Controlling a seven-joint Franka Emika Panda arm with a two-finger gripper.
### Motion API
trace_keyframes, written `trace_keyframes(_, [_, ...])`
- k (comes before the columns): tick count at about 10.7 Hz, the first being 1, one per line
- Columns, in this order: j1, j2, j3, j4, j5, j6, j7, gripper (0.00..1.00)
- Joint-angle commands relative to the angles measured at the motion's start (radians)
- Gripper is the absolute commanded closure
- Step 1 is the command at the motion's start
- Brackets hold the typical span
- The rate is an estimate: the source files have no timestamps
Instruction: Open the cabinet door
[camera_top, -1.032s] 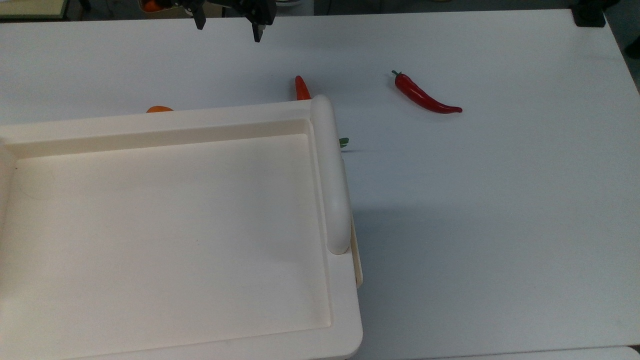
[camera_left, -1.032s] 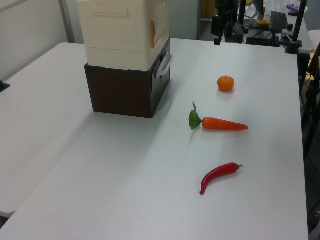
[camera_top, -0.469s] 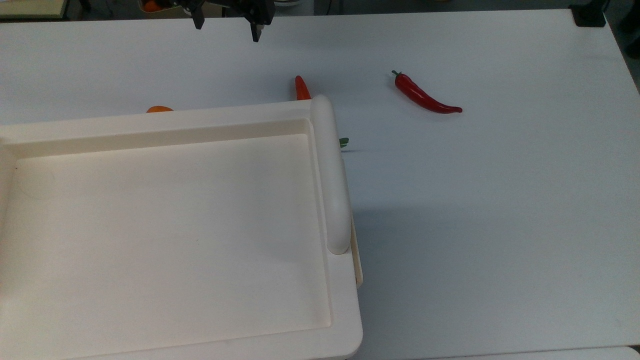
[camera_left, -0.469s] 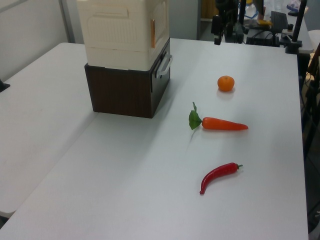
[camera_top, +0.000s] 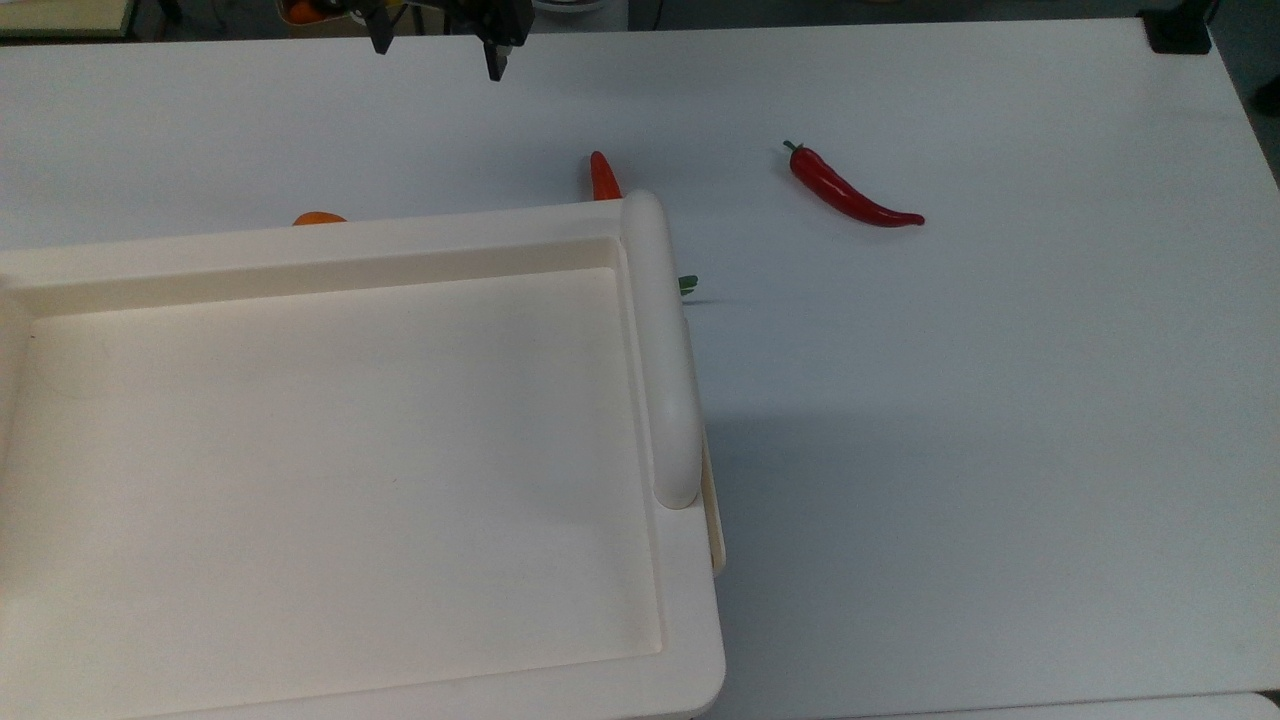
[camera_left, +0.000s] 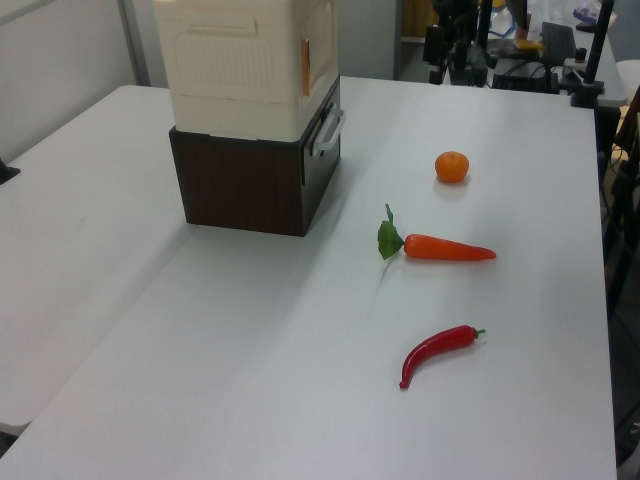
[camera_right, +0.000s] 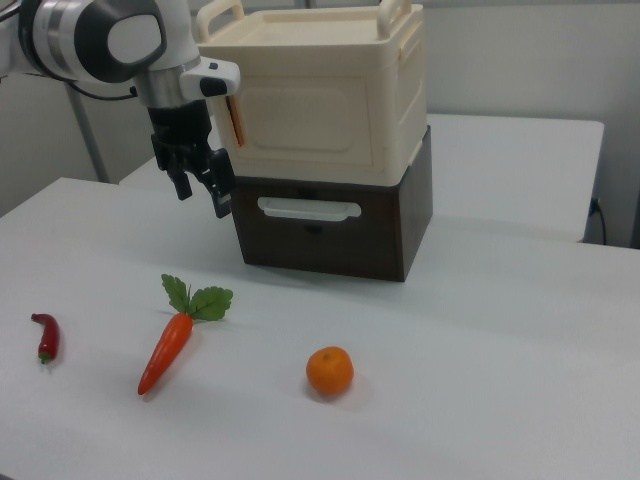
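The cabinet (camera_top: 350, 450) is a cream-white unit with a recessed top and a long rounded bar handle (camera_top: 665, 350); it stands on a dark brown base (camera_right: 330, 245). The cabinet door (camera_right: 300, 120) is the cream front panel facing the right view, lying flush with the body. An orange strip (camera_right: 237, 120) runs along the door's left edge. My gripper (camera_right: 202, 195) hangs open with nothing between its fingers, in front of that left edge and apart from it. In the top view the gripper (camera_top: 437, 55) is at the upper edge, well away from the cabinet. It hangs over the table's far end in the left view, gripper (camera_left: 450, 65).
On the white table lie a carrot (camera_right: 165, 350), an orange (camera_right: 330, 370) and a red chili pepper (camera_top: 850, 195). The brown base carries a white drawer handle (camera_right: 308, 208). Dark equipment (camera_left: 540, 55) stands past the far table edge in the left view.
The gripper has shifted slightly toward the top view's left, still open. The cabinet, its door and the vegetables have not moved.
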Motion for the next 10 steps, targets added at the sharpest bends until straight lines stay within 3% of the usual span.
trace_keyframes(1, [0.002, -0.009, -0.003, -0.001, -0.008, -0.006, -0.019, 0.00])
trace_keyframes(7, [0.003, -0.005, -0.007, 0.015, 0.005, 0.002, -0.077, 0.00])
trace_keyframes(10, [0.072, 0.031, -0.068, 0.016, 0.024, 0.090, -0.131, 0.00])
